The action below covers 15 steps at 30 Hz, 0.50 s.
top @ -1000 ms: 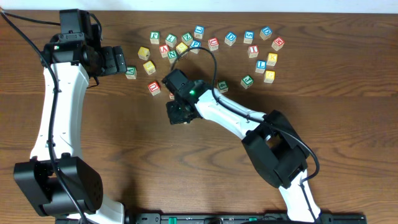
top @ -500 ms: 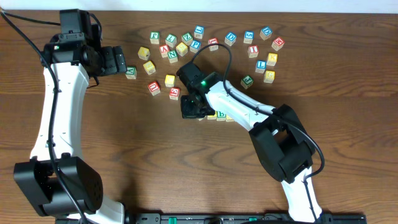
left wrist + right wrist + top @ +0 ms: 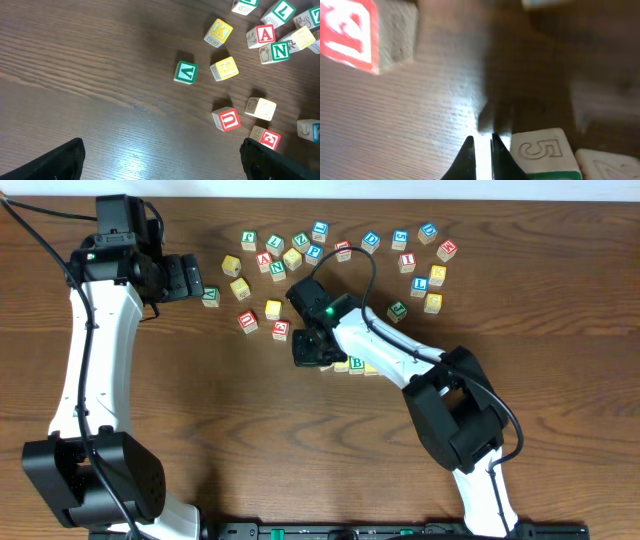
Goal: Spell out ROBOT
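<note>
Table [image 3: 560, 300]: brown wood, holding everything.
Loose letter blocks [image 3: 300, 250]: lying scattered at far side.
Word row [image 3: 356, 364]: lying near middle, blocks touching, green B showing.
Right gripper [image 3: 308, 352]: sitting just left of row, pinched closed, holding nothing.
Doing it well: staying low, not bumping row.
Left gripper [image 3: 162, 162]: spreading wide, empty, hanging near green block [image 3: 185, 72].

Even light from above, murk up close

In the overhead view we see the bench [image 3: 230, 440] evenly and brightly lit, sharp throughout, with short, soft shadows. The left wrist view shows a pale sheen on the wood at lower middle. The right wrist view is dim and blurred: the red block [image 3: 350, 35] is out of focus, and a dark shadow, perhaps cast by the right pincer [image 3: 481, 145], falls above its tips.
</note>
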Available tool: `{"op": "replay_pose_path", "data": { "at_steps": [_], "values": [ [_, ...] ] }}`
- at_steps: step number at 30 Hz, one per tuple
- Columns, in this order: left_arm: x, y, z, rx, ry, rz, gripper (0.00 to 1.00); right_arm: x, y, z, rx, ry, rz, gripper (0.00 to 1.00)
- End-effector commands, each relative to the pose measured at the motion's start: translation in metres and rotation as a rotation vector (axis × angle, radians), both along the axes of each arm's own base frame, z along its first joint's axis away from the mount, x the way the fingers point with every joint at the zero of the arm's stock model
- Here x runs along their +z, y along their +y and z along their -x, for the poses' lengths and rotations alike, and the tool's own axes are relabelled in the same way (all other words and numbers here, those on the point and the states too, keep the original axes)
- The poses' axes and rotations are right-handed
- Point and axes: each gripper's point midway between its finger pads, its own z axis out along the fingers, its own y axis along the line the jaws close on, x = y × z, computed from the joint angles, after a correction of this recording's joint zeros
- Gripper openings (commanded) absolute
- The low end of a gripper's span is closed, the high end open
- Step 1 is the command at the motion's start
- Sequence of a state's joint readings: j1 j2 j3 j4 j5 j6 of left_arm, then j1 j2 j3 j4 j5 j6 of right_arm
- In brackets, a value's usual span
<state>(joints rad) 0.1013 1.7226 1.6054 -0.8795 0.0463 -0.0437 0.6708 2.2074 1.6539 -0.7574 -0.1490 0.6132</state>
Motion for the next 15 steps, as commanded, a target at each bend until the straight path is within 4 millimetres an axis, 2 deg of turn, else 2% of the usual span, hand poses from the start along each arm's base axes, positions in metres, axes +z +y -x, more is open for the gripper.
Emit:
{"op": "replay_pose_path", "data": {
  "at_steps": [1,15],
  "values": [
    [0.006,0.003,-0.002,-0.005,-0.014,-0.019,0.98,0.031,-0.002,-0.025,-0.006,-0.096,-0.027,0.07],
    [0.006,0.003,-0.002,-0.005,-0.013,-0.019,0.98,0.030,-0.021,-0.039,0.008,-0.167,0.063,0.09]
  ]
}}
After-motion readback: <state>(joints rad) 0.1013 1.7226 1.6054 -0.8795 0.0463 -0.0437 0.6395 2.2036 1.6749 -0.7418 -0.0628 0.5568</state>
